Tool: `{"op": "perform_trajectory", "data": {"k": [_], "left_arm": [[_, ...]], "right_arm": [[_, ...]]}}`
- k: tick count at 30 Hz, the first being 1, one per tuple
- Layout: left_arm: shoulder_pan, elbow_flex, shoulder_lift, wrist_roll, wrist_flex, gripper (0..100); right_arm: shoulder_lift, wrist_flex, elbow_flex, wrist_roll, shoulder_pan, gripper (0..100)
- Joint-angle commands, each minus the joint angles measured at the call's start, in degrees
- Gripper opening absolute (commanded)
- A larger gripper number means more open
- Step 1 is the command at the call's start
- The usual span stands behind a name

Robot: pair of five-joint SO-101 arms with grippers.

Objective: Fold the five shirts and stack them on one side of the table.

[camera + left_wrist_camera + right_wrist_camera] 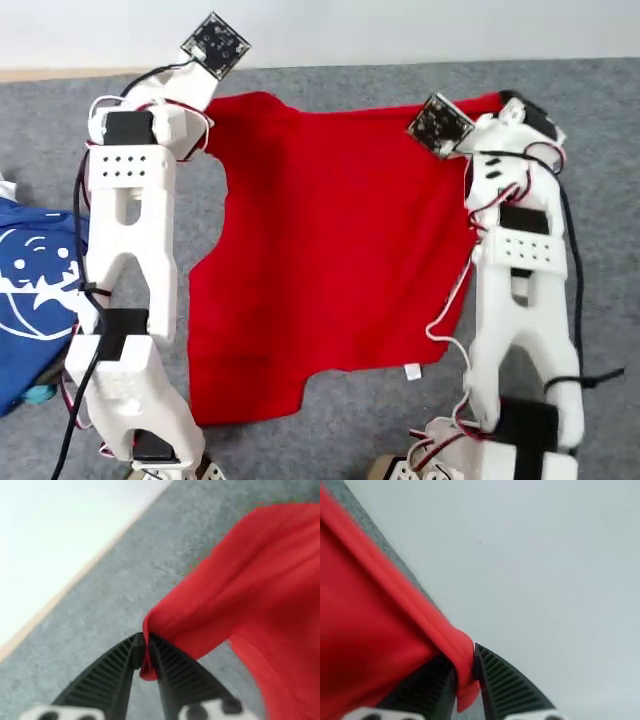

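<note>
Bench [600,120]: grey and soft-looking. It carries both shirts.
Blue shirt [30,290]: at the left edge of the bench, bunched up, with a white picture on it. It may be waiting for its turn. I cannot tell if it is folded.
Left gripper [145,652]: shut tight on a corner of the red shirt, by the far edge of the bench, left of the middle. The cloth is pinched between the two black fingers [175,675] so it cannot slip out.
Red shirt [340,250]: spread out in the middle of the bench, between the two arms. Most of it lies flat. Its near edge rests on the bench, with a small white tag [413,372] showing there.
Right gripper [465,672]: clamped on the thick hem at the shirt's other far corner, by the far edge of the bench, on the right side.
Why two corners: I think both far corners are held at once so the cloth does not twist. From here the far edge could be brought over to the near edge to make a fold.
Job so far: the red shirt is not folded yet, and I see no neat pile.
</note>
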Motion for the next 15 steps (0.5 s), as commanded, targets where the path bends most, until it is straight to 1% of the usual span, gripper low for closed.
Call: {"op": "perform_trajectory", "data": {"k": [1, 8, 15], "left_arm": [[-1.6, -0.7, -0.4, 0.2, -5.1, 0], [-1.8, -0.7, -0.4, 0.2, -11.9, 0], [-3.0, -3.9, -0.2, 0.1, -13.6, 0]], "right_arm": [[1.2, -1.1, -5.2, 0.8, -0.3, 1.0], [3.3, -1.0, -5.1, 0.8, -2.0, 1.0], [4.7, -0.9, -5.0, 0.8, -2.4, 1.0]]}}
